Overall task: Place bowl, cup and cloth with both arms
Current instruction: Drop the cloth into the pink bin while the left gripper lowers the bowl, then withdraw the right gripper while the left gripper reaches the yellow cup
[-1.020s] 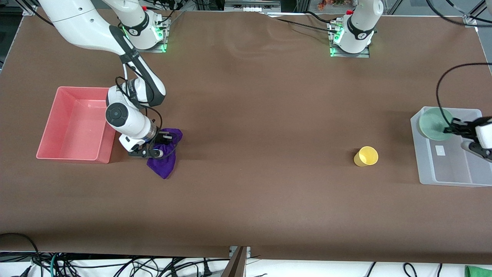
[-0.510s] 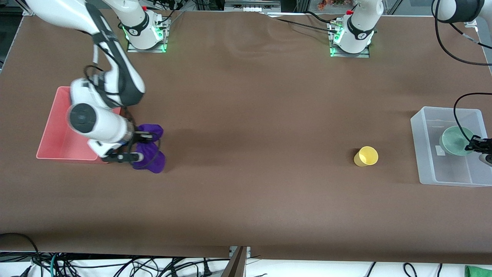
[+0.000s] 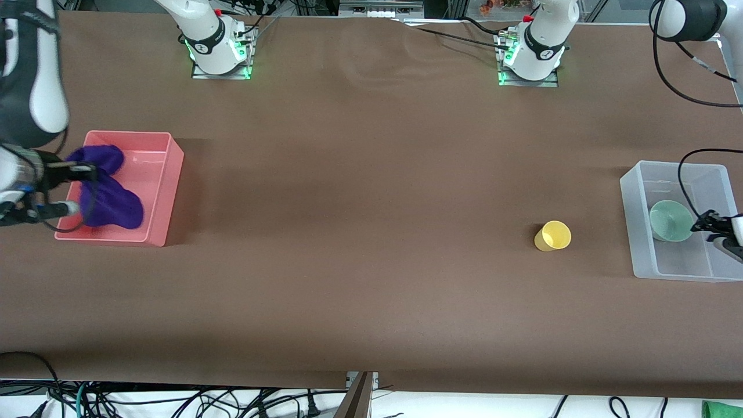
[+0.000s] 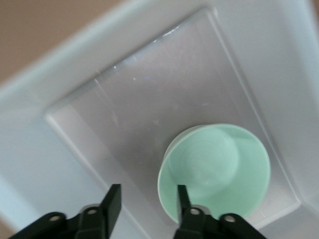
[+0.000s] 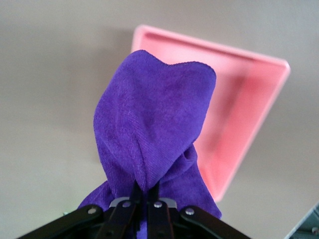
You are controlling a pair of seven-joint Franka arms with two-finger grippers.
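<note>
The cloth is a deep, plain purple, hanging against a salmon-pink bin, and the table cover is a flat, unpatterned brown. The bowl is a glossy pale mint green inside a frosted, whitish see-through bin, while the cup is plain yellow. Both arms are white with black joints, cables and grippers, and their white bases glow green at the edges.

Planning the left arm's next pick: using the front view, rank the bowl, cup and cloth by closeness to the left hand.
1. Bowl, in the clear bin beside the left hand.
2. Cup, on the table beside that bin.
3. Cloth, over the pink bin, held by the right hand.
</note>
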